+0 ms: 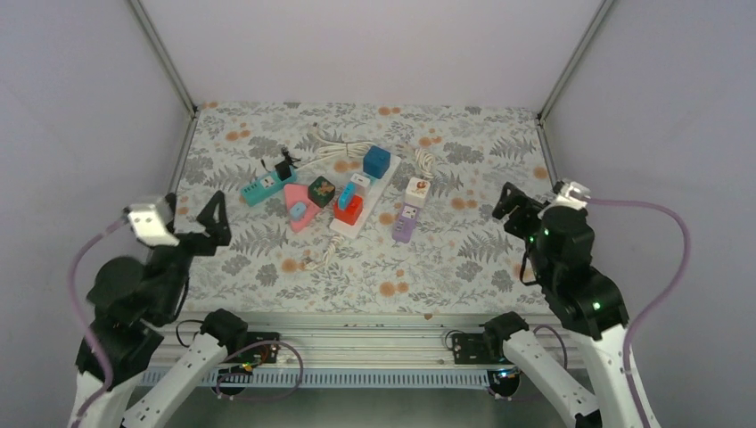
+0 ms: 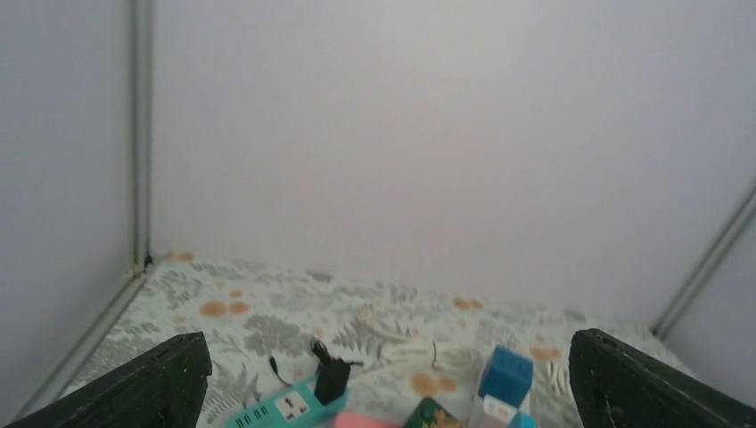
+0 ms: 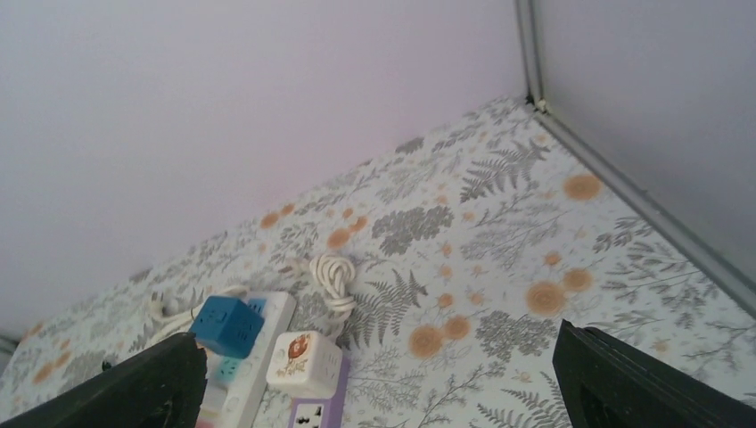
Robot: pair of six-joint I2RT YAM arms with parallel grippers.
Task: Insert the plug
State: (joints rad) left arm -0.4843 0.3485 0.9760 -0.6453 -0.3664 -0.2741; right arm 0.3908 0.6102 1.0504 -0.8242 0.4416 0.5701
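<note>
**A:** Start big. What's the table (image 1: 464,267) like?

**B:** It has a floral cloth, and the clutter sits in the middle towards the far side. Both arms are held back at the near corners, well apart from all of it.

**A:** And the left gripper (image 1: 210,225)?

**B:** The jaws are spread as wide as they go. In the wrist view its fingers (image 2: 143,383) sit at the two lower corners, with nothing between them.

**A:** The right gripper (image 1: 514,207)?

**B:** The same: gaping wide and holding nothing. Its fingers (image 3: 624,374) frame the white and purple strips and some cloth.

**A:** Now the strips.

**B:** The white power strip (image 1: 382,181) lies on a diagonal at the centre. It carries a blue cube (image 1: 376,160) at its far end and a red block (image 1: 349,209) near its close end. The teal strip (image 1: 258,187) is to its left and the purple strip (image 1: 405,223) to its right, with a white cube adapter (image 1: 417,189) at the purple strip's far end.

**A:** Anything between the teal and the white?

**B:** A pink adapter (image 1: 297,212), with a dark cube (image 1: 321,190) just beside it.

**A:** And the plug?

**B:** The black plug (image 1: 284,168) stands upright on the far end of the teal strip, and neither gripper is touching it. I can't tell from here whether its pins are fully seated.
</note>
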